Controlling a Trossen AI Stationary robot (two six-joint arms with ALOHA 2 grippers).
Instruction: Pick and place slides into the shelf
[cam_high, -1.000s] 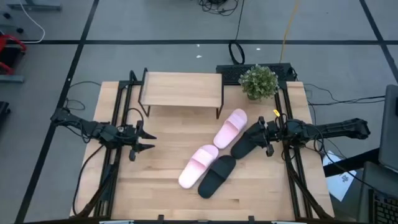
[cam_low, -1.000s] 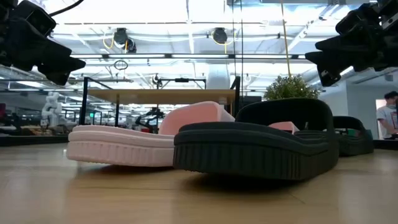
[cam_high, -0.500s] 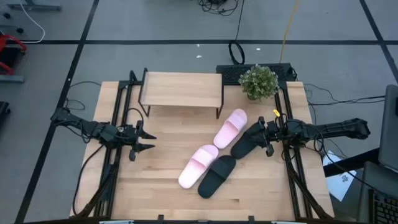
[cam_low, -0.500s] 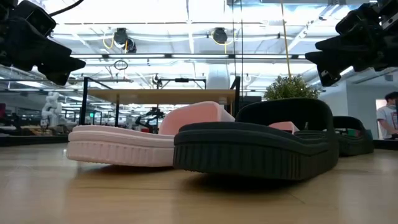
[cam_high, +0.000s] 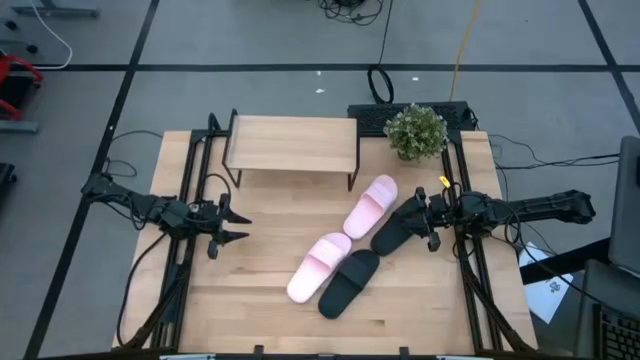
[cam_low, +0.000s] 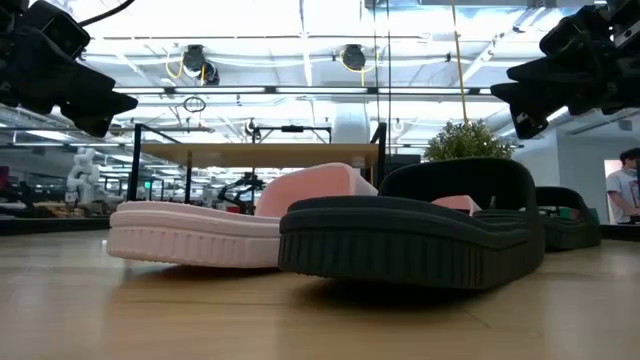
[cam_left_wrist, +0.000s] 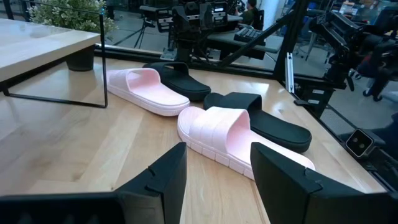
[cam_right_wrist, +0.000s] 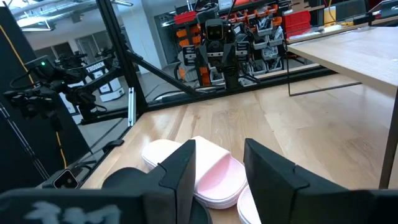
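Observation:
The light-wood shelf (cam_high: 292, 145) stands on thin black legs at the table's far side. Four slides lie sole-down right of centre. One pink slide (cam_high: 370, 207) and one black slide (cam_high: 398, 228) are farther back. The other pink slide (cam_high: 318, 267) and black slide (cam_high: 348, 283) are nearer the front. My left gripper (cam_high: 243, 228) hovers open over the table's left part, pointing toward the slides (cam_left_wrist: 217, 155). My right gripper (cam_high: 424, 222) hangs open above the far black slide's right end. Its wrist view (cam_right_wrist: 219, 152) looks past a pink slide (cam_right_wrist: 205, 171).
A potted plant (cam_high: 416, 131) stands at the far right corner beside the shelf. Black rails run along the table's left and right sides. Bare wood lies between the left gripper and the slides and in front of the shelf.

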